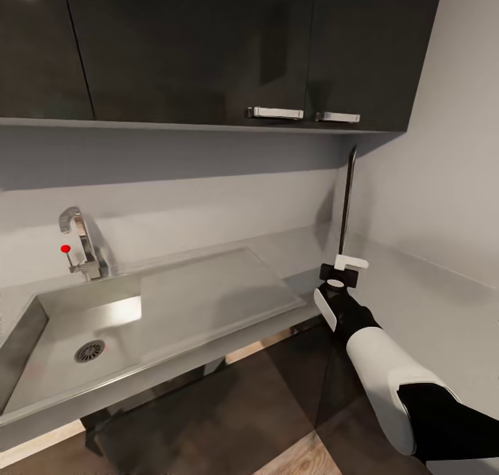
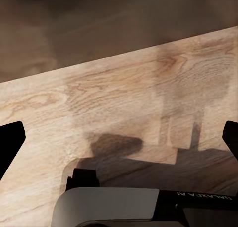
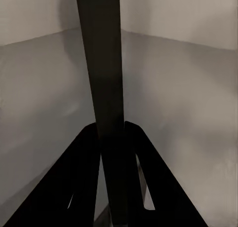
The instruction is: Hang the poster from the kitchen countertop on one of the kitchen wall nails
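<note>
The right gripper (image 1: 344, 266) clamps the bottom edge of the poster (image 1: 347, 196), which stands upright and edge-on to the head camera above the far right corner of the kitchen countertop (image 1: 416, 288), beneath the dark wall cabinets (image 1: 242, 46). In the right wrist view the black fingers (image 3: 74, 177) close on both sides of the poster's dark edge (image 3: 101, 78). The sink basin (image 1: 62, 336) and chrome tap (image 1: 82, 243) lie well to the left. The left gripper (image 2: 119, 138) hangs over the pale wood floor (image 2: 99, 103), its fingertips spread wide apart.
</note>
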Tool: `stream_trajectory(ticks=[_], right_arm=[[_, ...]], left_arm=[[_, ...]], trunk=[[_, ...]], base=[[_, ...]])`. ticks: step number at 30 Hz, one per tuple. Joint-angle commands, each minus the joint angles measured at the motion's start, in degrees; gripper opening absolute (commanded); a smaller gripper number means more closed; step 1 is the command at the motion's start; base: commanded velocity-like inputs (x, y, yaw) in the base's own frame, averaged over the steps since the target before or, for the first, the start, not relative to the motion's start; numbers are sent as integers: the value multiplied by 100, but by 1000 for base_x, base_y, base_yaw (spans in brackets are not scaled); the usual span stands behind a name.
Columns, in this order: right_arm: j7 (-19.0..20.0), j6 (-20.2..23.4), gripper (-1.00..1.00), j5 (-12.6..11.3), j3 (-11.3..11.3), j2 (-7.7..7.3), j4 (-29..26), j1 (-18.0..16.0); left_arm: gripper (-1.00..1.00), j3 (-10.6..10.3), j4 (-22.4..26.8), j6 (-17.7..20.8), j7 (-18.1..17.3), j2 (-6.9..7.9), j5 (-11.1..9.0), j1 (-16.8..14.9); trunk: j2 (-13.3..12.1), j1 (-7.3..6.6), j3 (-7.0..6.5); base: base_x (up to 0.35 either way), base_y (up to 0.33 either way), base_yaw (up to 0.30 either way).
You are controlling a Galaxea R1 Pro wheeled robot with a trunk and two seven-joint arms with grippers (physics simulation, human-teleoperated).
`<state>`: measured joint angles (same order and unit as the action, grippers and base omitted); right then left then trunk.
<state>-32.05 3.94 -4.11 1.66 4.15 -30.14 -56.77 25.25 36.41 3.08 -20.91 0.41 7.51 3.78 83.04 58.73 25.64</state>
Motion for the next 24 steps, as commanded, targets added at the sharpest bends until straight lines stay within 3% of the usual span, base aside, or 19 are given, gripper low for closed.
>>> stream_trajectory(ticks=[1, 17, 24], right_arm=[[-21, 21, -100, -46, 19, -2, -10, -3], [-4, 11, -100, -46, 19, -2, -9, -1], [-3, 10, -100, -46, 25, -2, -9, -1]], left_arm=[[100, 33, 17, 30, -45, -6, 58, 0], [100, 33, 15, 22, -45, -6, 58, 0], [100, 33, 15, 17, -45, -6, 58, 0]], trunk=[[4, 0, 5], [4, 0, 5], [4, 0, 5]], base=[[-69, 0, 0], [-117, 0, 0], [-273, 0, 0]])
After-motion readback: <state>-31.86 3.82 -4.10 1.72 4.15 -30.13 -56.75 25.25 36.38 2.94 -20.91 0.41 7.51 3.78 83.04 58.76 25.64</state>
